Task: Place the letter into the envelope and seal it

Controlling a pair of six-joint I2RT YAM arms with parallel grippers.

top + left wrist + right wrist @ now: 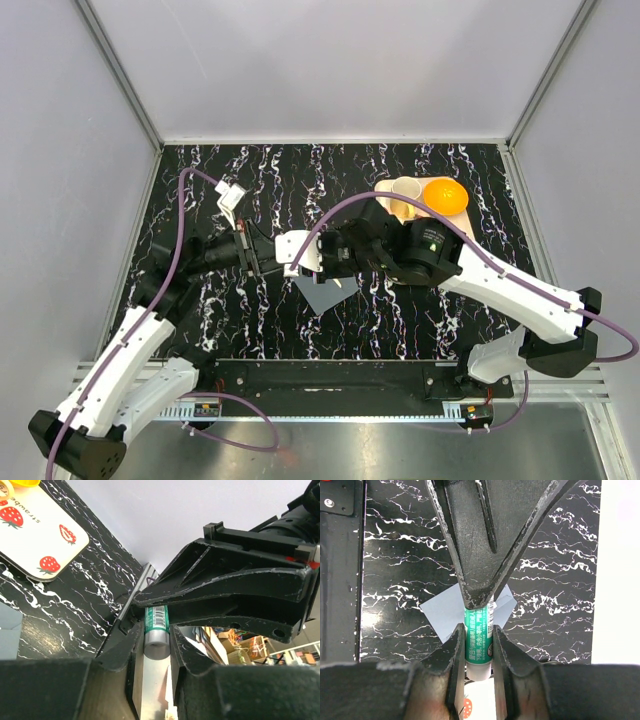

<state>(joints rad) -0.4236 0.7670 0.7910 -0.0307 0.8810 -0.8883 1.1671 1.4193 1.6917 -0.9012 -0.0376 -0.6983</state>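
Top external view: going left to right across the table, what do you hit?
Left gripper → grey envelope → cream tray → orange bowl

One grey envelope [322, 293], one green glue stick [478, 635], one strawberry-printed tray [50, 544], one orange bowl [445, 196] and one beige cup [405, 194] are counted in view right now.

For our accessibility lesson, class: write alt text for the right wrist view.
The right gripper clamps a green-labelled glue stick, while the left gripper pinches its far end from above. Beneath lies the grey envelope on the black marbled table.
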